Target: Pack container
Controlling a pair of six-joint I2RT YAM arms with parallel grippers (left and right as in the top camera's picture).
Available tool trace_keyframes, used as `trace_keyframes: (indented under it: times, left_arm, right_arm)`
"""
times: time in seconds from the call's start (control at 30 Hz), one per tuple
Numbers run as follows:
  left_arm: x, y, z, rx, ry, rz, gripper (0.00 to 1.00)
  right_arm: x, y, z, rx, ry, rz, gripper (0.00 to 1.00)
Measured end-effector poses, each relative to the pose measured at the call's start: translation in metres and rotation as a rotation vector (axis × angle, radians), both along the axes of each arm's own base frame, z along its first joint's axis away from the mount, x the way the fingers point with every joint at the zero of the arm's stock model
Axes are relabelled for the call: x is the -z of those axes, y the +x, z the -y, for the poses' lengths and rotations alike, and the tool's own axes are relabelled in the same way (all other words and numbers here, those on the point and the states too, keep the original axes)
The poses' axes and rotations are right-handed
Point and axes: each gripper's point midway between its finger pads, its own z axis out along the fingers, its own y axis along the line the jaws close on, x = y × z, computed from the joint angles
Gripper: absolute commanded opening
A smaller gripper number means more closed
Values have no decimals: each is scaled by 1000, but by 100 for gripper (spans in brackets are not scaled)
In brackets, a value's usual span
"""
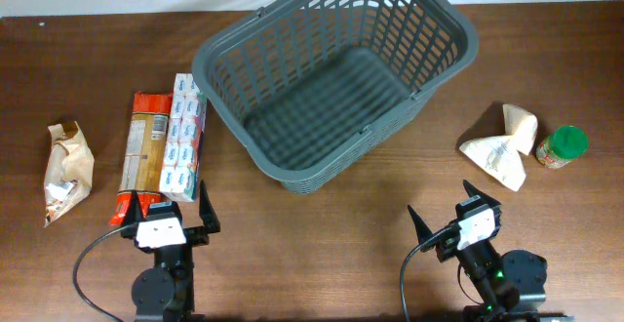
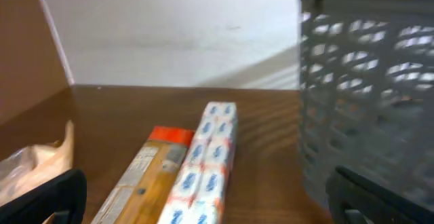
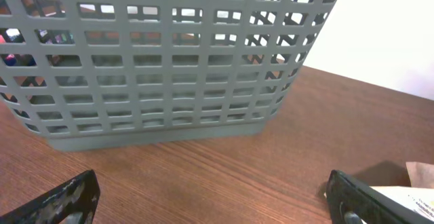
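Now my left gripper [image 1: 164, 208] and my right gripper [image 1: 453, 208] are both at the near edge of the table, each with the jaws spread wide and with nothing between them. The container [image 1: 292, 49] stands empty at the far middle of the table, apart from both grippers. To the left of it an orange box [image 1: 144, 151] and a white-and-blue pack [image 1: 182, 132] lie side by side, and to the right are a white paper packet [image 1: 507, 146] and a green-lidded jar [image 1: 563, 146].
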Motion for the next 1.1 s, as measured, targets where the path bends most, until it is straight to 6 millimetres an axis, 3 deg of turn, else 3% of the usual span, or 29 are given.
trace_keyframes:
  times: [0.1, 0.23, 0.37, 0.5, 0.6, 0.7, 0.8, 0.93, 1.03, 1.1]
  left_arm:
    - [-29, -1, 9, 55, -3, 95, 99]
    - [-91, -17, 15, 91, -2, 206, 99]
    - [-119, -30, 15, 93, -2, 95, 99]
    - [-144, -28, 15, 94, -1, -86, 99]
    - [-176, -18, 19, 117, 23, -188, 99]
    - [-209, -3, 27, 167, 41, -287, 99]
    - [-226, 7, 37, 226, 38, -389, 99]
    - [-234, 19, 49, 294, 14, -549, 99]
    - [-240, 29, 56, 333, -10, -603, 99]
    - [-241, 32, 73, 421, -59, -623, 99]
  right_arm:
    - [0, 0, 0, -1, 0, 2, 99]
    - [-2, -4, -7, -43, 19, -7, 99]
    - [-23, -15, -9, -51, 39, -51, 99]
    - [-73, -26, -1, 2, 36, -101, 99]
    - [-112, -27, 7, 55, 27, -168, 99]
    - [-145, -19, 14, 91, 5, -285, 99]
    - [-181, -1, 16, 99, -25, -359, 99]
    - [-224, 26, 16, 89, -46, -425, 99]
    - [-254, 43, 6, 34, -22, -435, 99]
    - [-269, 52, -5, -29, 6, -428, 99]
